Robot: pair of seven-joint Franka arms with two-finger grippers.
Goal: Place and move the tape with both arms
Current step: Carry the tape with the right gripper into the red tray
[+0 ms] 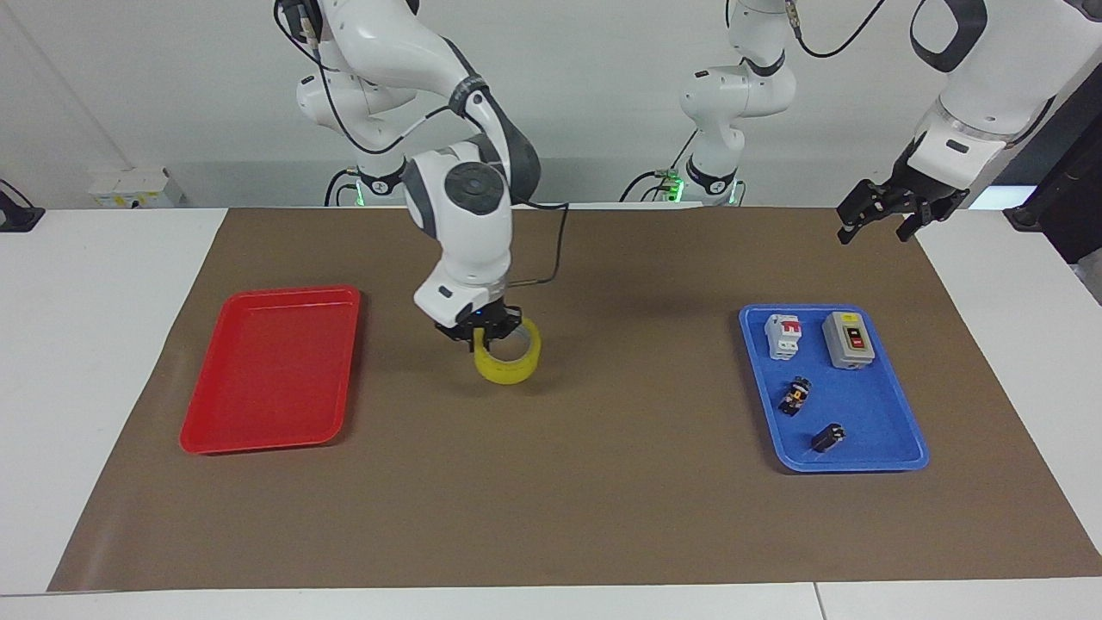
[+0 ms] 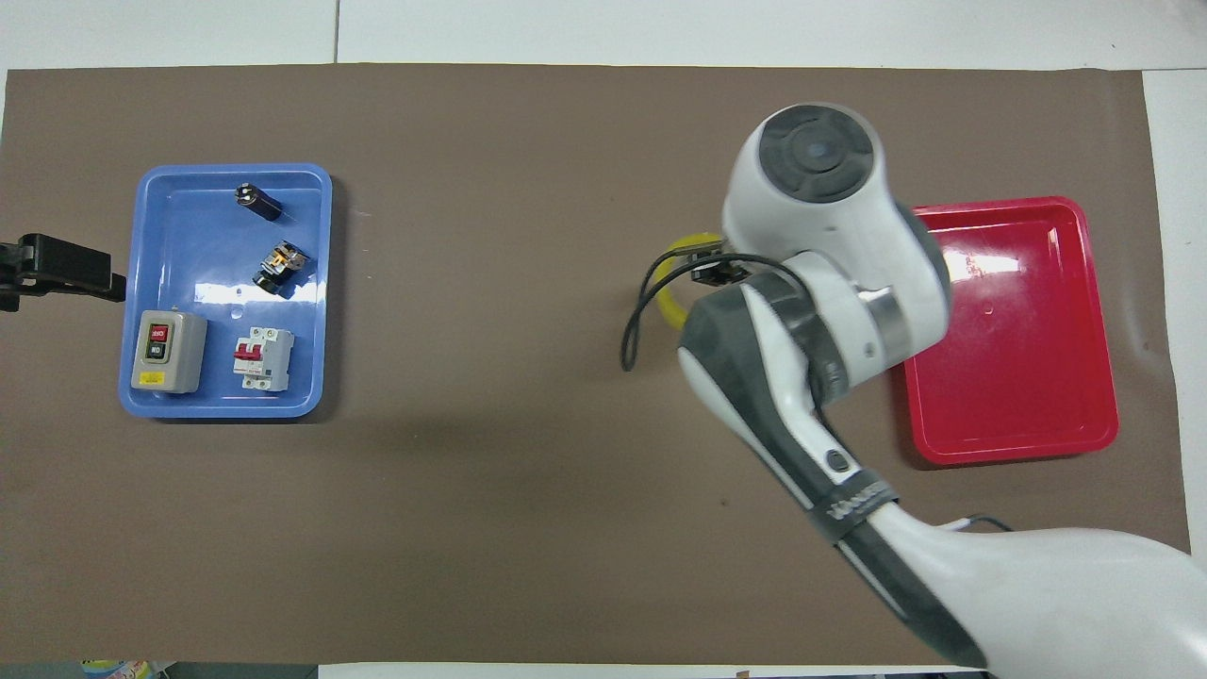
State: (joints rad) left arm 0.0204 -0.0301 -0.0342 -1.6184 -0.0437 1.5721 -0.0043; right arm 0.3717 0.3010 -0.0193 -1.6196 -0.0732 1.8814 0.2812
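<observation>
The yellow tape hangs slightly tilted in my right gripper, which is shut on the roll's rim, one finger inside the ring. It is held just over the brown mat, between the mat's middle and the red tray. In the overhead view the right arm covers most of the tape; only a yellow arc shows. My left gripper is open and empty, raised over the mat's edge at the left arm's end of the table, and shows in the overhead view beside the blue tray.
The blue tray holds a red-and-white breaker, a grey switch box, a small black-and-orange part and a black clip. The red tray has nothing in it. A black cable loops from the right wrist.
</observation>
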